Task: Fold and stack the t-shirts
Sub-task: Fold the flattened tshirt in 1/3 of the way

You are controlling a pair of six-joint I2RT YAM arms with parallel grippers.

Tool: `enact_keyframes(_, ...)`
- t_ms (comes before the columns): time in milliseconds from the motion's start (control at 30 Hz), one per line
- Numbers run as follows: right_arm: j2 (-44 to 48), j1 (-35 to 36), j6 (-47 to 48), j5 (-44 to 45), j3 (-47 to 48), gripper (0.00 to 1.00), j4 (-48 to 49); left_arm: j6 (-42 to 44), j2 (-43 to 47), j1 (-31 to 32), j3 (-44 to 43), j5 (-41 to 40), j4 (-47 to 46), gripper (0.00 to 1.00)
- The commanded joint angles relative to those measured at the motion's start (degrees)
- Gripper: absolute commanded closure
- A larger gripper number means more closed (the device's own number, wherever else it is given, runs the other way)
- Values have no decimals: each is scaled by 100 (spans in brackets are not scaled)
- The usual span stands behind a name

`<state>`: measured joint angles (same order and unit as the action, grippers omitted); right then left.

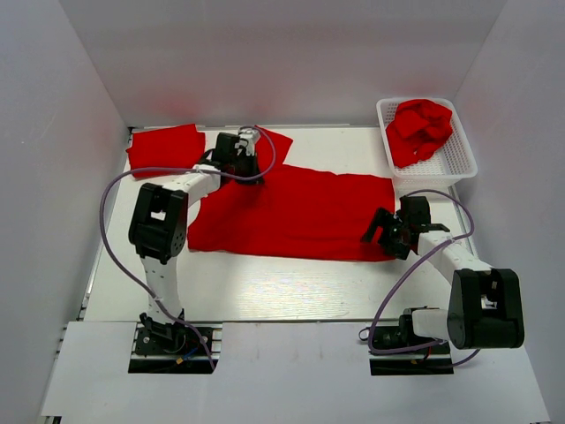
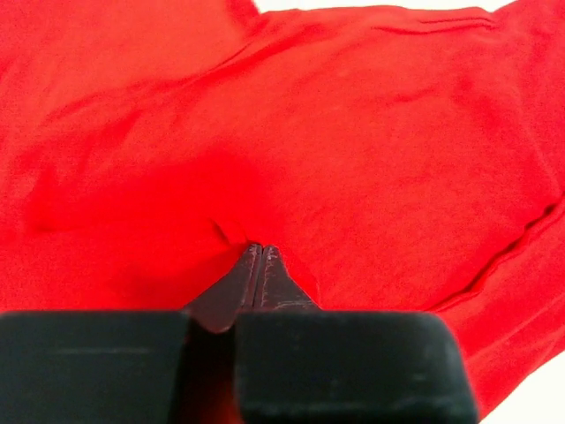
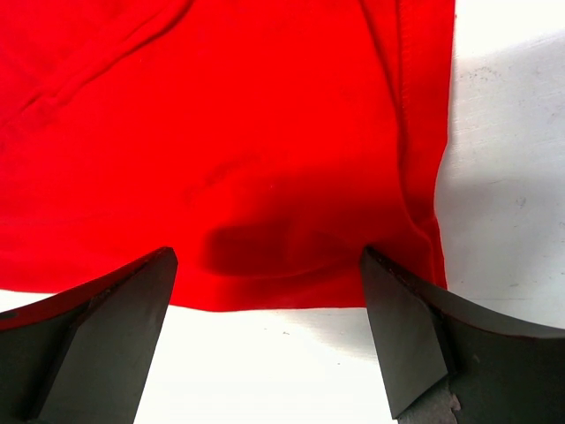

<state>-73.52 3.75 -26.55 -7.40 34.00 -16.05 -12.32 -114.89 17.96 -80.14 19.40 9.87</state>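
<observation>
One red t-shirt [image 1: 300, 212] lies spread flat across the middle of the table. My left gripper [image 1: 250, 170] is at its back left part, near a sleeve. In the left wrist view the jaws [image 2: 259, 247] are shut, with a small pucker of red cloth [image 2: 353, 132] pinched at their tips. My right gripper [image 1: 386, 231] stands open at the shirt's front right corner. In the right wrist view its fingers straddle the hem [image 3: 267, 256] and the cloth [image 3: 221, 132] lies flat between them, not gripped. A folded t-shirt [image 1: 165, 148] rests at the back left.
A white mesh basket [image 1: 459, 163] at the back right holds crumpled red t-shirts [image 1: 421, 130]. White walls enclose the table on the left, back and right. Purple cables loop beside both arms. Bare white table [image 1: 265, 291] shows in front of the spread shirt.
</observation>
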Motion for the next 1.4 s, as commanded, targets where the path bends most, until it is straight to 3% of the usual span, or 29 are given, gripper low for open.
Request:
enact_keyframes(0,-110,-23,97,256,45,10,-38,712,-243,129,-589,363,347,88)
enact_keyframes(67,-84,-15,97,265,54,10,-38,792,-402,190,-976,250,795,70)
enact_keyframes(100,-75,-14,106,265,46,10,-56,862,-455,191,-1047,127,876,39)
enact_keyframes(200,-5,-23,114,257,63,10,-73,862,-455,191,-1214,-208,1095,6)
enact_keyframes(233,30,3,132,248,89,10,-99,862,-333,191,-1267,-313,1096,0)
enact_keyframes(467,548,3,281,212,265,10,-266,485,466,191,-882,-1120,1166,0)
enact_keyframes(667,988,100,624,1203,599,10,-671,-411,1644,77,1057,-1728,904,0)
enact_keyframes(800,647,179,730,1031,801,10,-541,-789,1935,24,1948,-2185,639,0)
enact_keyframes(933,286,336,642,275,740,10,250,-1220,1690,24,2002,-2834,1183,0)
enact_keyframes(1067,-285,495,615,-24,828,10,436,-1816,1619,-29,2432,-3030,1640,0)
enact_keyframes(1367,-743,732,493,-358,302,10,68,-2882,2718,-29,3891,-3293,2880,0)
